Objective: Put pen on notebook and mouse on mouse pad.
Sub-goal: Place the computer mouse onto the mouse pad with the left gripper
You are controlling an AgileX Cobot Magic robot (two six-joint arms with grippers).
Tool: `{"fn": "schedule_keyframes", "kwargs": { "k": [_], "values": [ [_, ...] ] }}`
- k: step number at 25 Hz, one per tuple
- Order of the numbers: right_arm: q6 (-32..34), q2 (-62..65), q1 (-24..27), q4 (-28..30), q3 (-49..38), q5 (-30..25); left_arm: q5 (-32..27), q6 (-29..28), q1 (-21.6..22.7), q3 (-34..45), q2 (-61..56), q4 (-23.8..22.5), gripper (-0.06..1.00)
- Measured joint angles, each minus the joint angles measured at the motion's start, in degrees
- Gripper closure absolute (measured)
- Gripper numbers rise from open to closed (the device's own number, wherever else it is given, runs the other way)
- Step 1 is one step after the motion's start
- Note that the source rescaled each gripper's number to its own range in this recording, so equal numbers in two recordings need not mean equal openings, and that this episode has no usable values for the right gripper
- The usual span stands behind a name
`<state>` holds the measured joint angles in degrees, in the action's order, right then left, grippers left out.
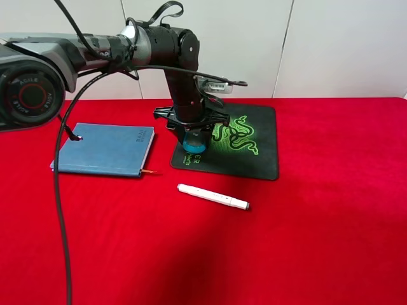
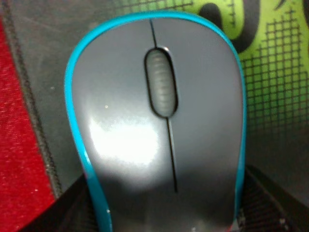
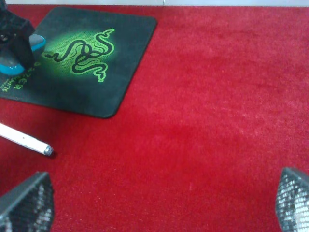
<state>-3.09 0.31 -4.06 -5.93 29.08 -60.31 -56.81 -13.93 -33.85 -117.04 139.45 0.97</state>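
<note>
Mouse (image 2: pixel 159 121) fills the left wrist view, the left gripper (image 1: pixel 193 136) clamping its teal sides at the lettered edge of the mouse pad (image 1: pixel 257 149). Only the high view shows the notebook (image 1: pixel 105 149), with the pen (image 1: pixel 213 197) on red cloth (image 1: pixel 318 222) nearby, not touching it. The right gripper (image 3: pixel 161 200) hangs with fingers spread wide.

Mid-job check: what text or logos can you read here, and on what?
"ER", green letters on the black square mouse pad beside a green three-snake logo; rest hidden by the left hand holding the grey-and-teal mouse.
"AGILE", on the grey arm joint's ring; rest blurred.
Blue-grey hardcover notebook: embossed lettering too small to read.
Slim white pen: print unreadable.
</note>
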Motion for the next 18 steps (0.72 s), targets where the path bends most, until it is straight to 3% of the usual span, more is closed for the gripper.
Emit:
{"fn": "schedule_keyframes", "kwargs": {
  "k": [6, 8, 11, 14, 18],
  "values": [
    [0.0, 0.0, 0.0, 0.0, 0.0, 0.0, 2.17, 0.6, -1.04, 0.0, 0.0, -0.97, 0.46],
    [0.0, 0.0, 0.0, 0.0, 0.0, 0.0, 3.58, 1.42, -1.42, 0.0, 0.0, -1.9, 0.34],
    [0.0, 0.0, 0.0, 0.0, 0.0, 0.0, 4.7, 2.62, -1.87, -0.12, 0.0, -2.06, 0.05],
    [0.0, 0.0, 0.0, 0.0, 0.0, 0.0, 4.74, 3.32, -2.33, -0.18, 0.0, -2.06, -0.03],
    [0.0, 0.0, 0.0, 0.0, 0.0, 0.0, 2.98, 3.32, -2.4, -1.49, 0.0, -1.81, -0.05]
  ]
}}
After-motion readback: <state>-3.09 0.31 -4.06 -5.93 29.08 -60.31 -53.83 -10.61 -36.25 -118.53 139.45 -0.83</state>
